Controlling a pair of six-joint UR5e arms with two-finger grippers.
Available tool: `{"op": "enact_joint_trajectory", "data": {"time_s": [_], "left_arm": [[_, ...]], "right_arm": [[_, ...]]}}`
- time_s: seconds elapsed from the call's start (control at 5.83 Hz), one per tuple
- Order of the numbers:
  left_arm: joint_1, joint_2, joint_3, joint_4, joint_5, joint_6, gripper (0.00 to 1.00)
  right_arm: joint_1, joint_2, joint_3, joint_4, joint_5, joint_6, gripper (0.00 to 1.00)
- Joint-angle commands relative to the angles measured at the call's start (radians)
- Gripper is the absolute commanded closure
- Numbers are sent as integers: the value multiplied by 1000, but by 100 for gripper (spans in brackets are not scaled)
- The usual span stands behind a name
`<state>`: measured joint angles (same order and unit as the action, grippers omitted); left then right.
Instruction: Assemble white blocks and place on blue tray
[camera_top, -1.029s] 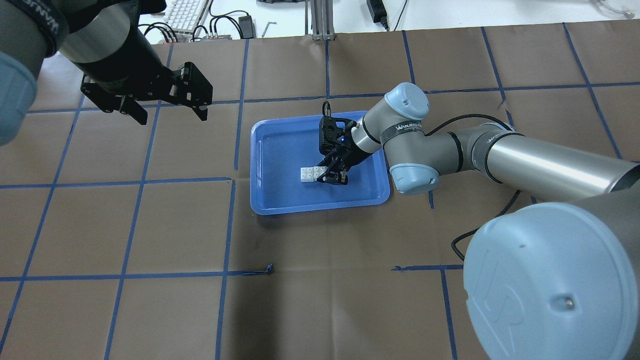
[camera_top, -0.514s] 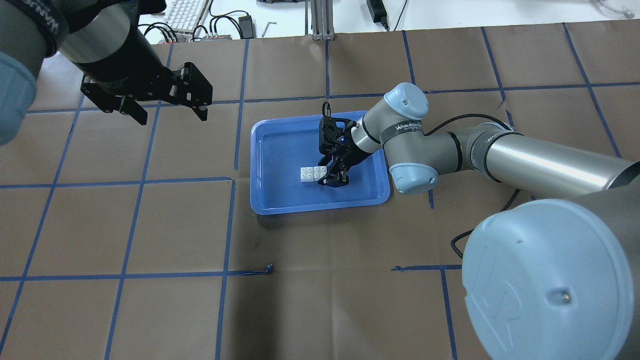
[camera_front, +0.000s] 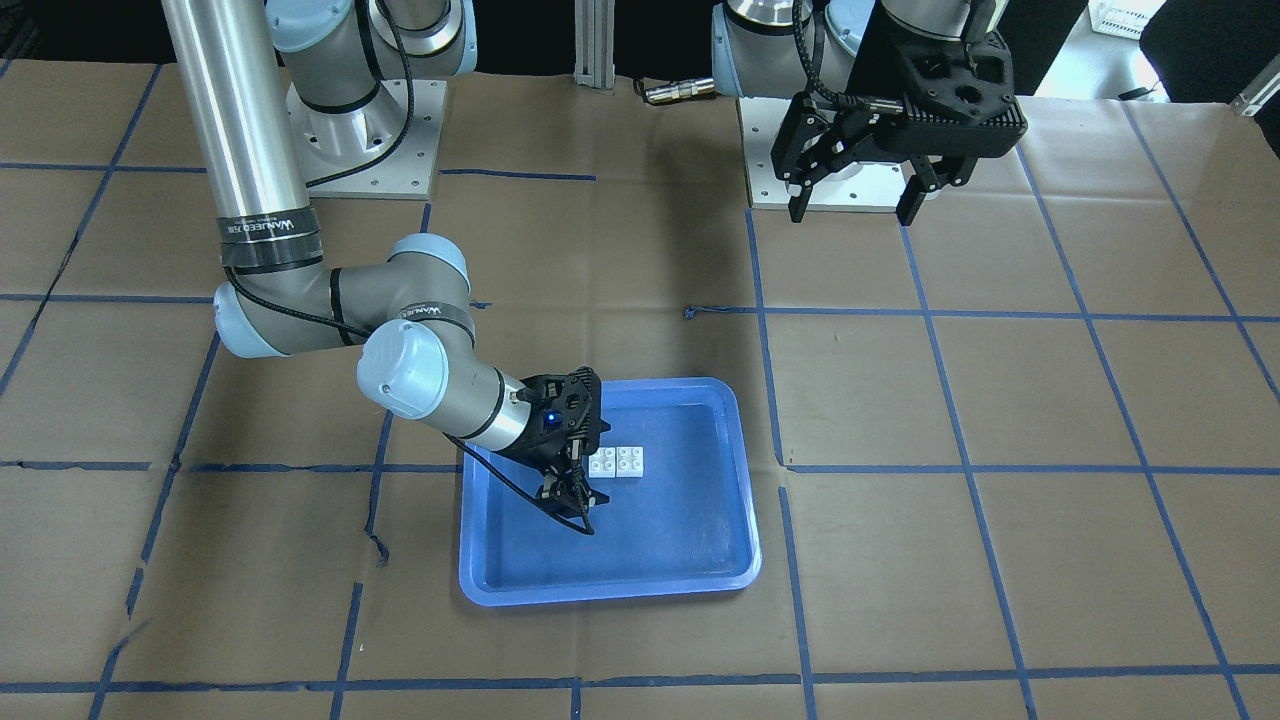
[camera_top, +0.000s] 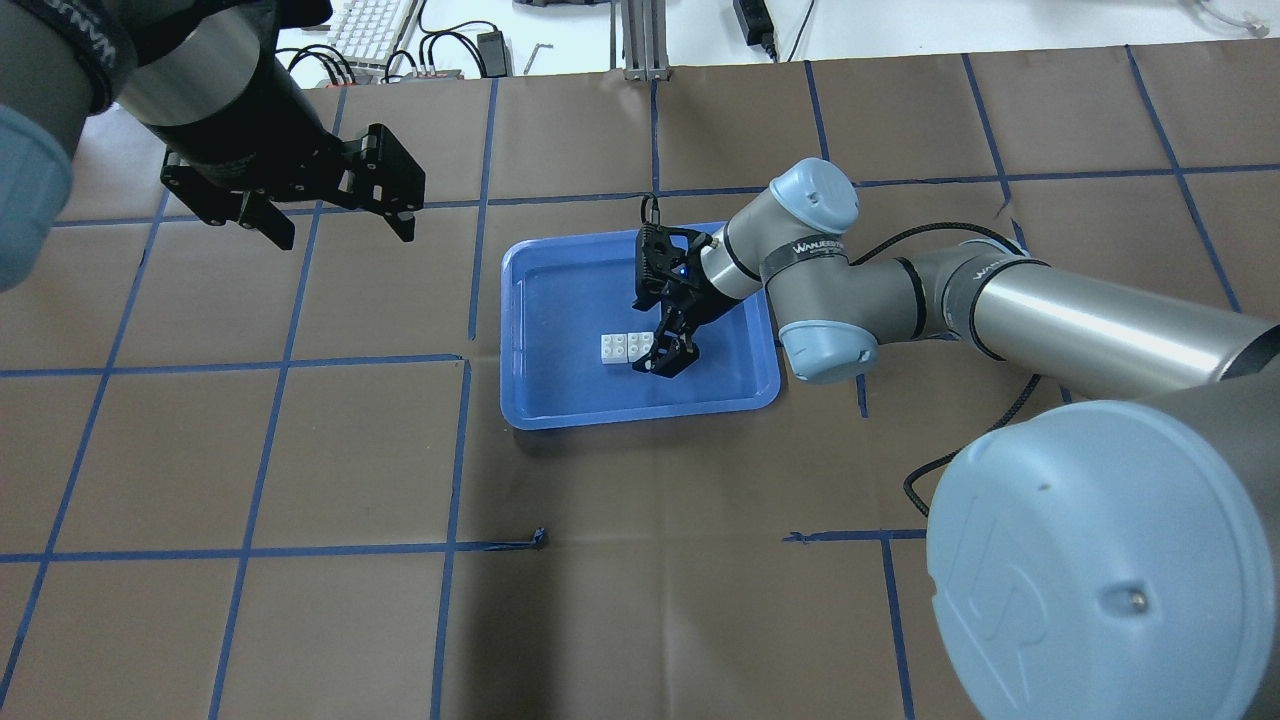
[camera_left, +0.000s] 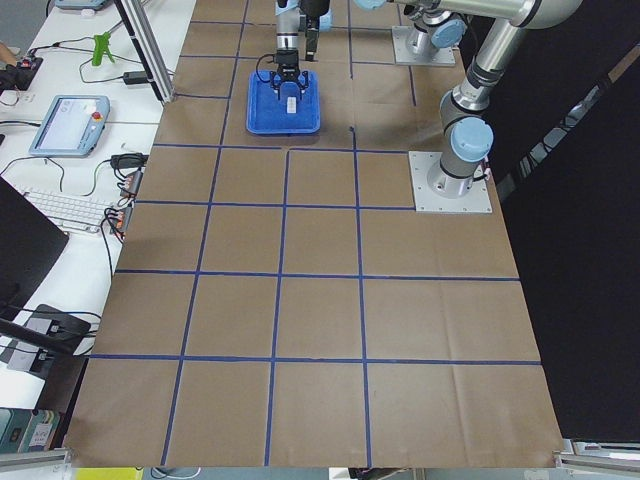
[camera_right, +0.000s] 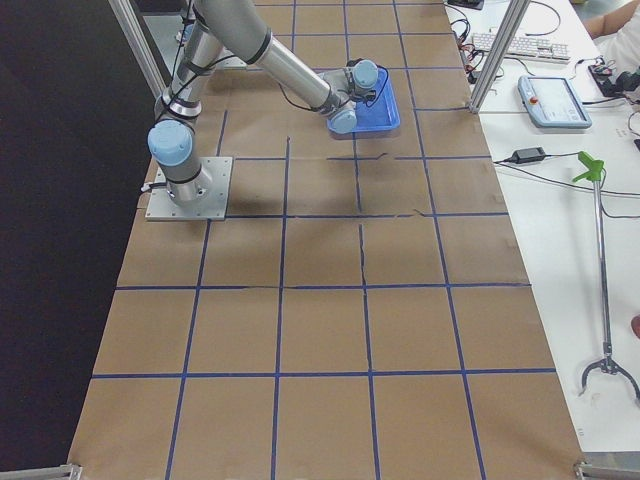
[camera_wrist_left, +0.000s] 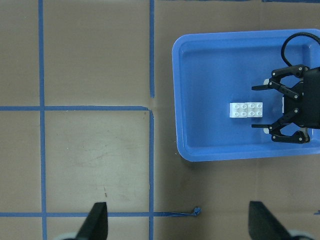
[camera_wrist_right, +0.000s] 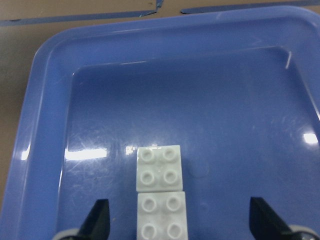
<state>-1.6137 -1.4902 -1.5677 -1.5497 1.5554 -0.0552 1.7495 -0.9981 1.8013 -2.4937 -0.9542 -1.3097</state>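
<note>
Overhead exterior: right gripper (camera_top: 668, 358), spread, has backed off white blocks (camera_top: 627, 348) (abutting) just ahead in blue tray (camera_top: 560, 300); placement looks done.

- Tray (camera_wrist_right: 42, 130): blue plastic, smooth. The bottom is glossy, with white glints and fine scratches that show to my right wrist camera.
- Blocks (camera_wrist_right: 160, 172): white plastic, smooth, with a dull sheen and moulded studs.
- Table cover (camera_top: 700, 600): brown paper, matt, creased, torn in places.
- Tape (camera_top: 250, 550): blue, matt, laid in lines over the paper.
- My right gripper (camera_wrist_left: 260, 108) and left gripper (camera_front: 852, 212): black and matt. I cannot tell the material.
- My arm tubes (camera_top: 1100, 335): bare metal, satin, streaked with light.
- My joint caps (camera_top: 1090, 560): pale blue plastic, smooth, faintly shiny.
- Base plate (camera_left: 428, 198): grey metal, matt.
</note>
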Motion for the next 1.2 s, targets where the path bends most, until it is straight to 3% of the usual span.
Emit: {"op": "enact_joint_trajectory", "data": {"time_s": [0.0, 0.17, 0.34, 0.51, 0.86, 1.03], "left_arm": [[0, 2, 0, -1, 2, 0, 1], [0, 2, 0, -1, 0, 0, 1], [0, 2, 0, 0, 0, 0, 1], [0, 2, 0, 0, 0, 0, 1], [2, 7, 0, -4, 2, 0, 1], [2, 7, -2, -3, 2, 0, 1]], "right_arm": [[-10, -57, -90, 136, -74, 96, 0], [-16, -126, -144, 279, -165, 171, 0], [-16, -173, -173, 314, -296, 322, 0], [-24, -209, -181, 381, -349, 468, 0], [-134, -316, -192, 496, -498, 730, 0], [-200, -392, -198, 657, -568, 897, 0]]}}
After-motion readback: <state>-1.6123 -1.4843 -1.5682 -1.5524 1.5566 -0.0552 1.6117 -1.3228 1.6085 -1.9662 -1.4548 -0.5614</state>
